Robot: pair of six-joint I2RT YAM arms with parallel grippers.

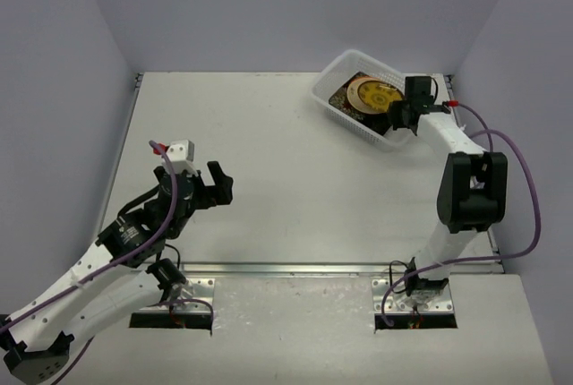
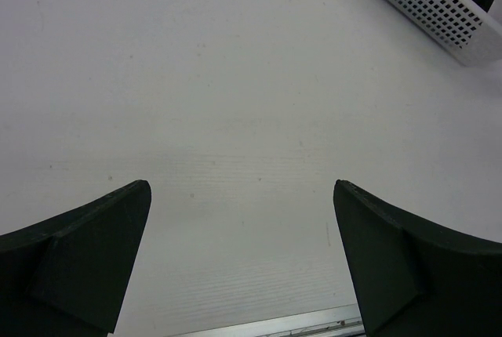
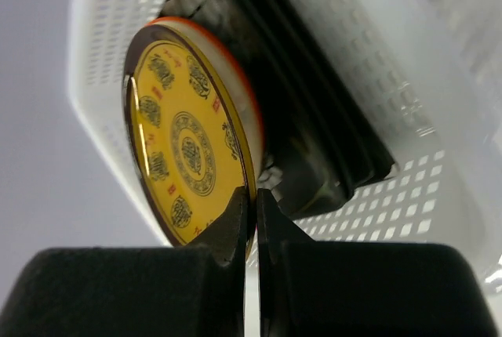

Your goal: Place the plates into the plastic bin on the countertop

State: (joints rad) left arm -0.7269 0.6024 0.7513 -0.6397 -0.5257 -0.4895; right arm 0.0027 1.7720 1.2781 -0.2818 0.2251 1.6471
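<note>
The plastic bin [image 1: 338, 77] stands at the far right of the countertop [image 1: 286, 179] and holds a stack of plates. My right gripper [image 1: 400, 116] is over the bin's near right side, shut on the rim of the round brown-yellow patterned plate [image 1: 380, 98]. In the right wrist view this plate [image 3: 188, 149] stands on edge between my fingertips [image 3: 239, 211], with a cream plate [image 3: 245, 102], an orange rim and black plates [image 3: 314, 125] behind it inside the bin [image 3: 392, 102]. My left gripper [image 1: 219, 186] is open and empty above the bare countertop [image 2: 235, 117] at the left.
The metal rail [image 1: 295, 269] runs along the front edge and shows in the left wrist view [image 2: 274, 325]. The bin's slotted corner [image 2: 427, 4] shows at the top right of the left wrist view. Grey walls enclose the table on three sides.
</note>
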